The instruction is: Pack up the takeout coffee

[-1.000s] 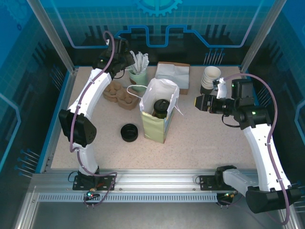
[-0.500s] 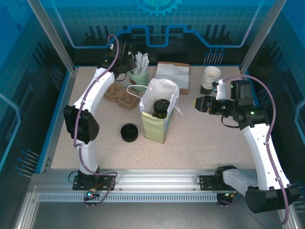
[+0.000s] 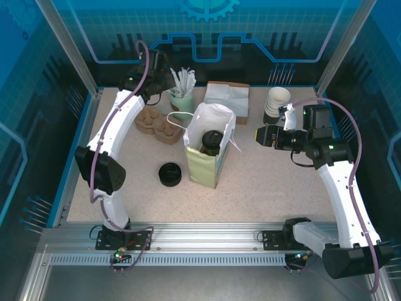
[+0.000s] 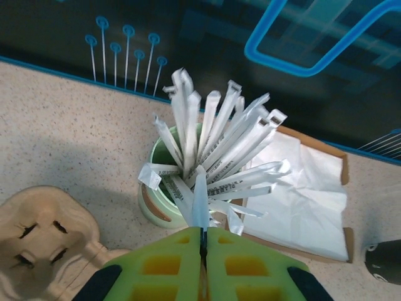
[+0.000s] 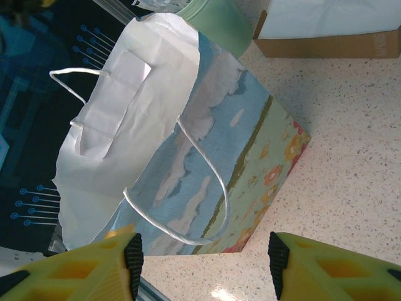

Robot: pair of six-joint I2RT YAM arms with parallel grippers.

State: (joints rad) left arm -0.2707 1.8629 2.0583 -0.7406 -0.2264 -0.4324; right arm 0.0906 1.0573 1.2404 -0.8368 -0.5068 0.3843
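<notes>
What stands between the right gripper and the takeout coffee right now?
The paper bag's side wall. The takeout coffee sits inside the paper bag, and the right gripper, jaws open, faces that wall from outside.

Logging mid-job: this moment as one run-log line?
left gripper: shut on white paper-wrapped straw | right gripper: open, facing floral paper bag | black-lidded paper coffee cup: in bag

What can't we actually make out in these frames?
- Takeout coffee, top view: lid shows, cup sides mostly hidden by the paper bag walls.
- Right wrist view: bag's outer wall faces the camera, so its inside is hidden.
- Left hand, left wrist view: shut, but whether it pinches a wrapped straw is hidden between its fingers.
</notes>
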